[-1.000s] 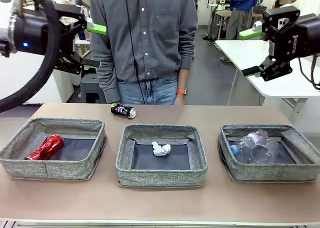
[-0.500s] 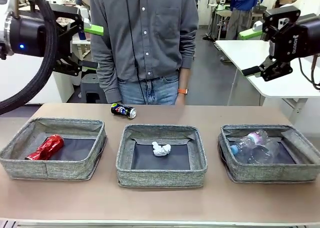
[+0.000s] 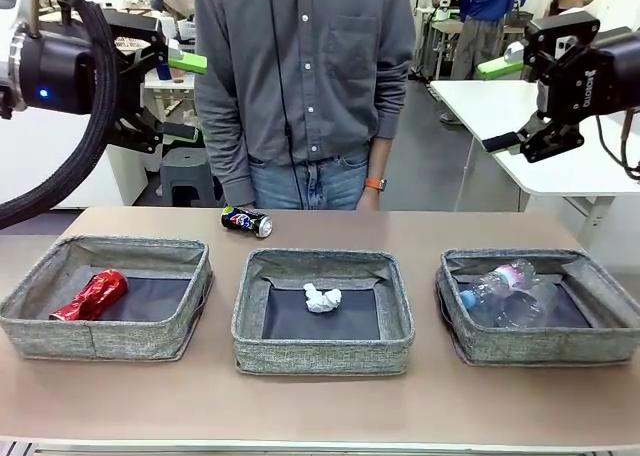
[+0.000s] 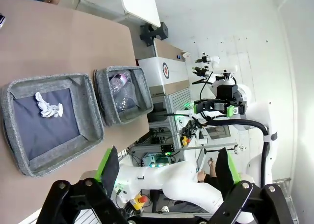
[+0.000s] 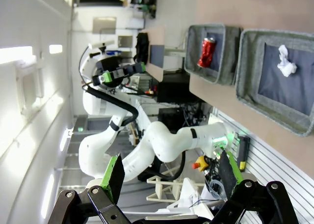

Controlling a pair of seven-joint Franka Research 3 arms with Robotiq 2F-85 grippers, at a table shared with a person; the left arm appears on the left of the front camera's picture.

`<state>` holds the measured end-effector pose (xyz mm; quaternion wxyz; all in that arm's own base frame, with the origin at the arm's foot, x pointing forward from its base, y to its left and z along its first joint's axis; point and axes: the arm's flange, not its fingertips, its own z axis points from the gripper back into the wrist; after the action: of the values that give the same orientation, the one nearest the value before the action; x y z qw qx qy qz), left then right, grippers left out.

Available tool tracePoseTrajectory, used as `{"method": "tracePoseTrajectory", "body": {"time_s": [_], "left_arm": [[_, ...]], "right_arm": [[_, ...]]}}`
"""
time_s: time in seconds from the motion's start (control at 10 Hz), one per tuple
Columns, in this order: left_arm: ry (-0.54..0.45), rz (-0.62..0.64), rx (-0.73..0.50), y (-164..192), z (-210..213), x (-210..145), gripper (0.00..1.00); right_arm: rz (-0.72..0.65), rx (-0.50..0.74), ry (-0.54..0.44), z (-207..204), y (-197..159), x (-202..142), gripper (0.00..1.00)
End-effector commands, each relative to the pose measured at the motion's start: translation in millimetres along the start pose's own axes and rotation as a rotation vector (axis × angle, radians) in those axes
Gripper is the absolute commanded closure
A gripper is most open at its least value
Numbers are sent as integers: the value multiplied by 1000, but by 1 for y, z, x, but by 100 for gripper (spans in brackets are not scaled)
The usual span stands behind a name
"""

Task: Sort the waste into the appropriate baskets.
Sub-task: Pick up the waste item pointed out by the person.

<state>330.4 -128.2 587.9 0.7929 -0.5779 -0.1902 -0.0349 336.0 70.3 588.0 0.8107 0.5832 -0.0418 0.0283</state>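
Front view: dark can [image 3: 246, 220] lies behind the middle basket [image 3: 322, 356], apparently untouched; both grippers hang wide, empty.

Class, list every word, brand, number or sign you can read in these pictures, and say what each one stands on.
"ROBOTIQ": white letters on the right gripper, only partly legible.
Dark drink can on the table: colourful print, too small to read.
Plastic bottle in the right-hand basket: pink label, unreadable.
Round red-and-white emblem on a cabinet: no legible text.
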Motion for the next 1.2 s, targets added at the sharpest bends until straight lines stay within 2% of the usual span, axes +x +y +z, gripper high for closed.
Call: {"method": "tracePoseTrajectory", "body": {"time_s": [0.0, 1.1], "left_arm": [[-5, -5, -24, -2, -2, 1, 0], [-5, -5, -24, -2, -2, 1, 0]], "right_arm": [[8, 13, -1, 1, 3, 1, 0], [8, 13, -1, 1, 3, 1, 0]]}}
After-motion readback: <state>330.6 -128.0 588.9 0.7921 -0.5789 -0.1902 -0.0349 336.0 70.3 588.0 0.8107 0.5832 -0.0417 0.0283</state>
